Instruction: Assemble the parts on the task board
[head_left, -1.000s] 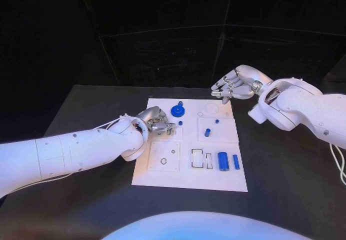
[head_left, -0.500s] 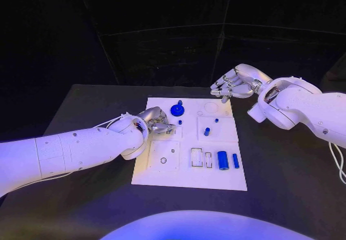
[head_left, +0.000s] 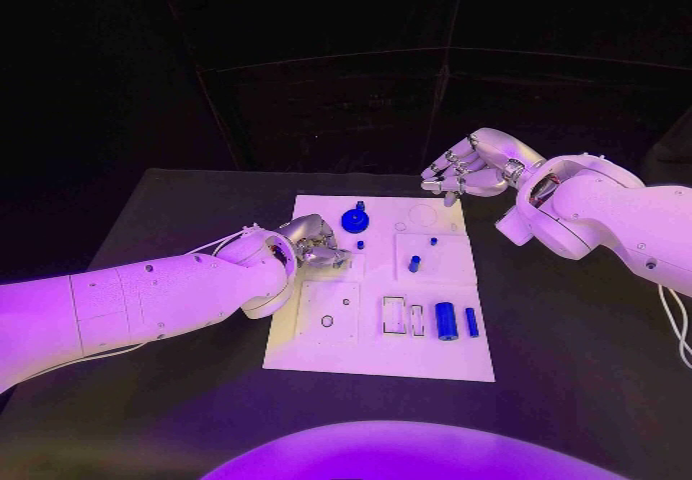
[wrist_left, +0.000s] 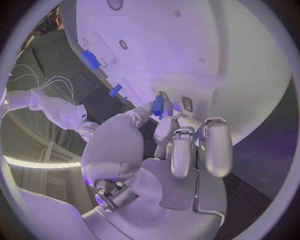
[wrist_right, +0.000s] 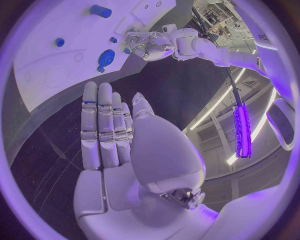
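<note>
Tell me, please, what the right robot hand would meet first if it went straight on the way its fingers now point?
Probably the task board, near its far right corner; the right robot hand holds nothing and hovers beyond that edge, though depth is uncertain.

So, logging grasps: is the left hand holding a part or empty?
Holding. The left hand pinches a small blue part between fingertips over the task board.

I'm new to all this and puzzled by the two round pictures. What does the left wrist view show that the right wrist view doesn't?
Left wrist view alone: a close look at the left hand, its fingertips pinching a small blue piece against the white plate.

Right wrist view alone: a close look at the right hand, flat with fingers together and holding nothing, beside the plate's edge, and a round blue disc on the plate.

Both: the white plate with blue pieces on it, and both hands, each seen from afar in the other's wrist view.
</note>
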